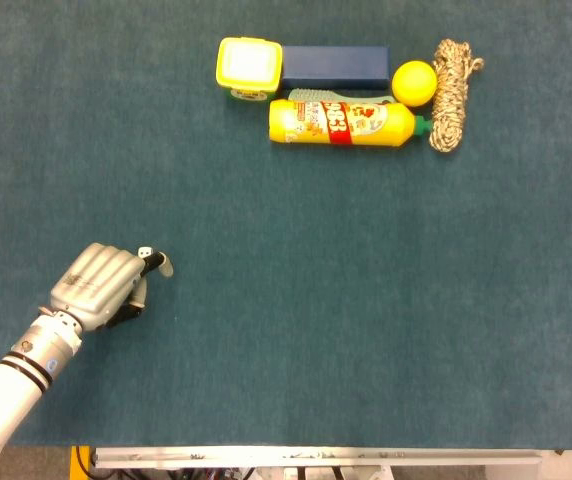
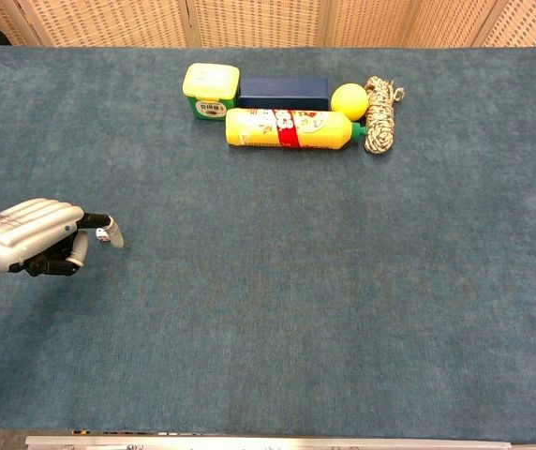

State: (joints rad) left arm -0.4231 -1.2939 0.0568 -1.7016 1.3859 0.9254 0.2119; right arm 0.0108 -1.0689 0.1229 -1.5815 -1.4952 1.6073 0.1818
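My left hand (image 1: 96, 285) lies low on the blue cloth at the near left, also in the chest view (image 2: 26, 236). Most of its fingers are curled in, and one finger (image 1: 159, 263) sticks out to the right. A tiny white die (image 1: 145, 253) sits right against that outstretched finger, and the chest view shows the die (image 2: 103, 234) just under it. I cannot tell whether the finger presses on the die or only touches it. Nothing lies inside the curled fingers. My right hand shows in neither view.
At the far side lie a yellow-lidded tub (image 1: 249, 65), a dark blue box (image 1: 334, 66), a yellow bottle (image 1: 341, 122) on its side, a yellow ball (image 1: 413, 82) and a coiled rope (image 1: 453, 92). The table's front edge (image 1: 316, 455) runs along the bottom.
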